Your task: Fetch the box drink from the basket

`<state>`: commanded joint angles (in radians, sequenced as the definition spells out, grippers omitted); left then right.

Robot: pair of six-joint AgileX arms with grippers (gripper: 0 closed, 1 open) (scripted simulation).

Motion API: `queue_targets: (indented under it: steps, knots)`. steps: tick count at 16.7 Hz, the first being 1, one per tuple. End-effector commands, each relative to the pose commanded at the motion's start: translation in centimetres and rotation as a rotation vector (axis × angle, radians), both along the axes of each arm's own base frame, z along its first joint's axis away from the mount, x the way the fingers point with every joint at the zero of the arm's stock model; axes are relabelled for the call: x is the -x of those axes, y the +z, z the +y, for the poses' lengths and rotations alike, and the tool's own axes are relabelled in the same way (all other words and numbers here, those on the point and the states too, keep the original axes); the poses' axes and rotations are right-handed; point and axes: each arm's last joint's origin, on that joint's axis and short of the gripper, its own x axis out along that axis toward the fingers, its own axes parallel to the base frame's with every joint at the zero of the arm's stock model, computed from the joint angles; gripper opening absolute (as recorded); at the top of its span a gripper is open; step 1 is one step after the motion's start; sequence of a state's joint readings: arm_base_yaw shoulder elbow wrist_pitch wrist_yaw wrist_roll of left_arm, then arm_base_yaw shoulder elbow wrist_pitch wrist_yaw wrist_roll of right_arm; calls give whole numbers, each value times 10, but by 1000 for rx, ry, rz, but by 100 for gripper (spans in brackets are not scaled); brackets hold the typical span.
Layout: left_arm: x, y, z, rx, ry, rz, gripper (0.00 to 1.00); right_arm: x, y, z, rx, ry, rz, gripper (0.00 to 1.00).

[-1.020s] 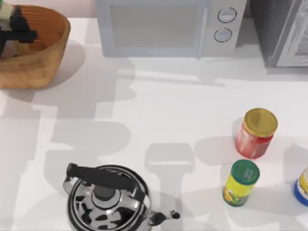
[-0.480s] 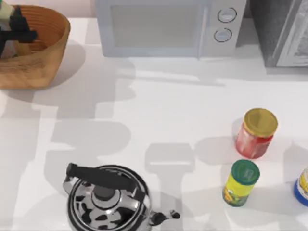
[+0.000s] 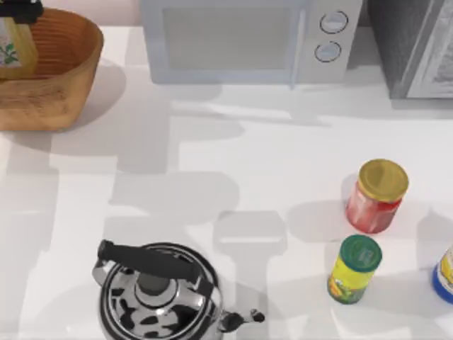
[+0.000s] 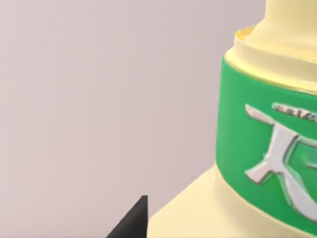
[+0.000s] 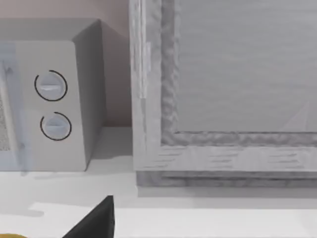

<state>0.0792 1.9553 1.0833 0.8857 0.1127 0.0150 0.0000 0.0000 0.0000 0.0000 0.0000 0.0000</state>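
The tan woven basket (image 3: 53, 92) stands at the table's far left corner. Above its inside hangs the box drink (image 3: 14, 46), pale yellow with a leaf print. My left gripper (image 3: 18, 8) is shut on its upper part at the top view's edge. The left wrist view has the box drink (image 4: 257, 148) very close, with its green collar and pale shoulder, and a dark piece of my left gripper (image 4: 133, 223) beside it. A dark piece of my right gripper (image 5: 94, 223) shows low in the right wrist view, facing the back of the table.
A white microwave (image 3: 241, 39) and a grey cabinet (image 3: 417, 46) line the back. A steel kettle (image 3: 156, 294) sits at the front left. At the right are a red jar (image 3: 375, 195), a yellow jar with green lid (image 3: 354, 269) and a blue-based container (image 3: 444, 273).
My left gripper has risen with the box drink, which now hangs higher over the basket. The arm's shadow on the table has shifted right.
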Motion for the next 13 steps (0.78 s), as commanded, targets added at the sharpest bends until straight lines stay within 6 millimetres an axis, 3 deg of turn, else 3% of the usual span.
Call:
queue_targets:
  steps: [7, 9, 13]
  knots:
    - [7, 77, 0, -1, 1, 0, 0, 0, 0, 0, 0, 0, 0, 100]
    - [9, 88, 0, 0, 1, 4, 0, 0, 0, 0, 0, 0, 0, 100]
    - [10, 90, 0, 0, 2, 4, 0, 0, 0, 0, 0, 0, 0, 100]
